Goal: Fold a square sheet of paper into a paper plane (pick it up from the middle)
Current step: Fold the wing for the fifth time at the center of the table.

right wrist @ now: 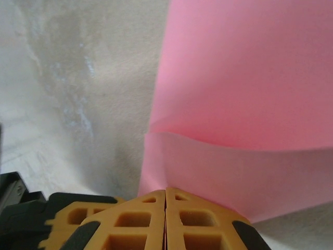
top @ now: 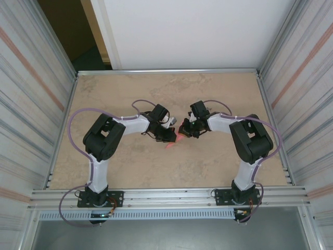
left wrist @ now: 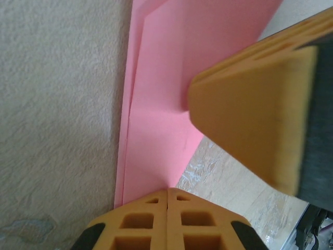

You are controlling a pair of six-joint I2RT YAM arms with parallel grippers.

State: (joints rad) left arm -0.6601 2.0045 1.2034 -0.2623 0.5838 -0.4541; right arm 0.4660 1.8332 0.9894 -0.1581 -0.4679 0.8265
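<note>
Top view: left gripper (top: 169, 136) and right gripper (top: 183, 133) meet mid-tabletop (top: 130, 94) over the sheet of paper (top: 173, 144).
Left wrist: jaws pinch the sheet's layered edge.
Right wrist: jaws pinch a curling flap.
Step, judged: mid-fold. Next: press the crease flat.

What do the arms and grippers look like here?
Both the left arm and right arm have white links between bulky black joint housings, with thin lilac cables looping alongside. The left gripper and right gripper have orange-yellow fingers with square recesses.
</note>
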